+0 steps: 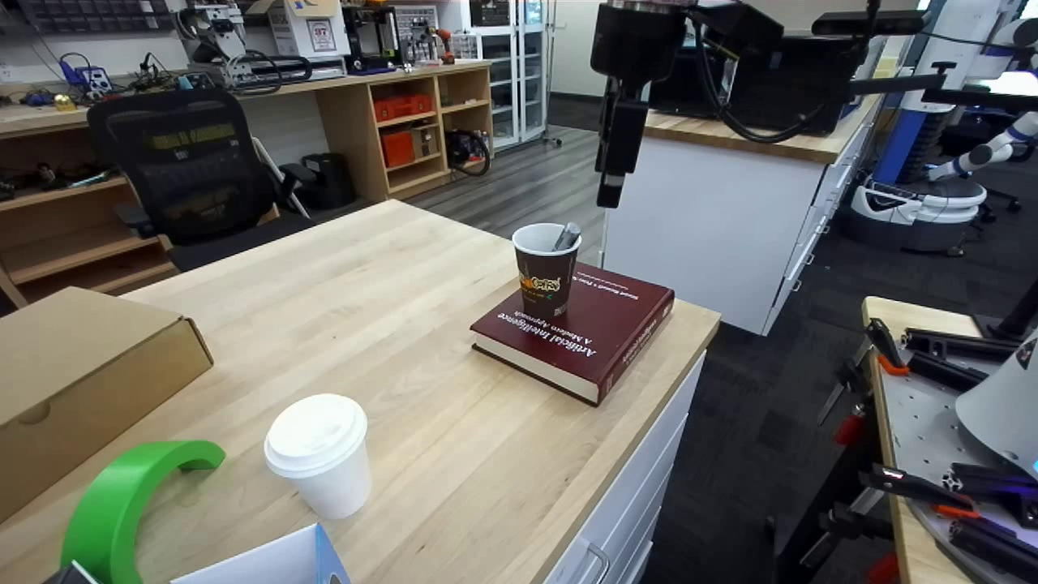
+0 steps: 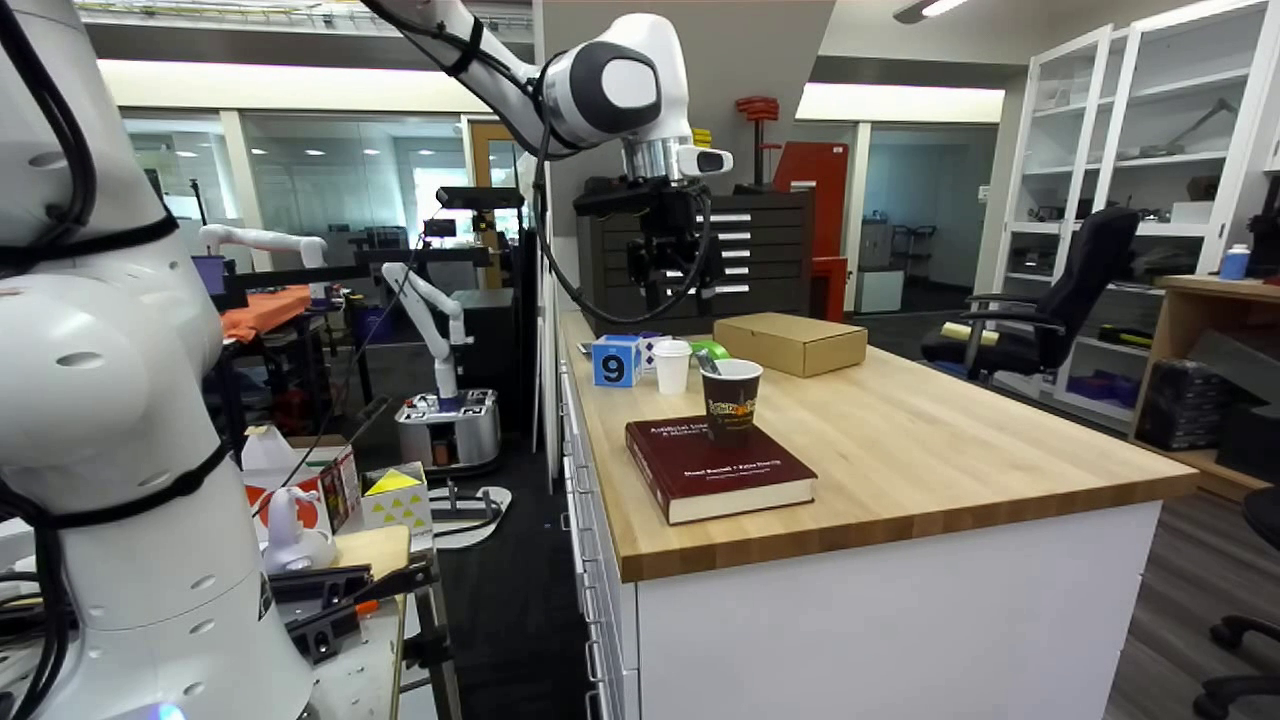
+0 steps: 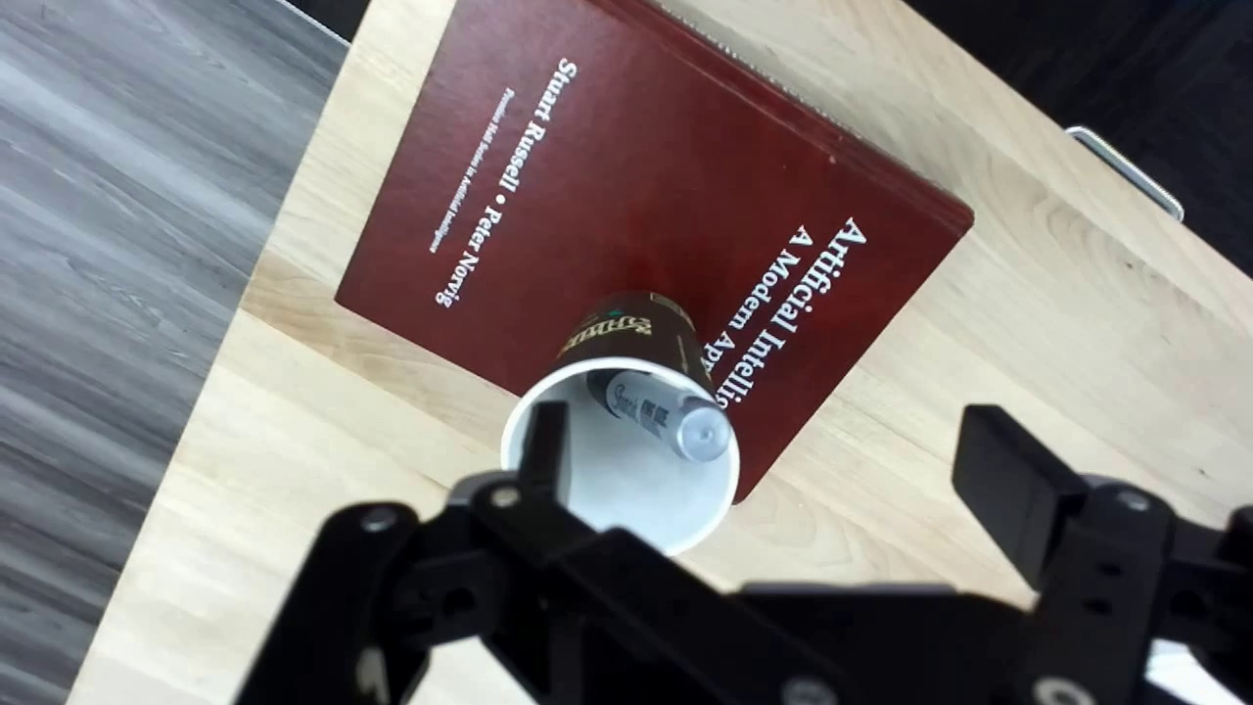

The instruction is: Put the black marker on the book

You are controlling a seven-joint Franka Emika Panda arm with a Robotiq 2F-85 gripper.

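A marker with a grey barrel and a black lower part leans inside the brown paper cup, its grey end at the rim; it shows in both exterior views [image 1: 568,236] [image 2: 708,362] and in the wrist view [image 3: 654,406]. No all-black marker shows. The cup [image 1: 545,280] [image 2: 731,405] [image 3: 636,333] stands upright on the maroon book [image 1: 632,300] [image 2: 720,475] [image 3: 587,196], which lies flat near the table's corner. My gripper [image 1: 612,186] [image 2: 682,292] [image 3: 764,470] is open and empty, raised above the table. In the wrist view its left finger overlaps the cup's opening; the right finger is over bare wood.
A white lidded cup [image 1: 320,454] [image 2: 671,367], a green arch [image 1: 113,503], a blue and white box [image 1: 284,560] [image 2: 615,360] and a flat cardboard box [image 1: 89,357] [image 2: 790,345] stand farther along the table. The table's edge [image 2: 900,515] runs close to the book.
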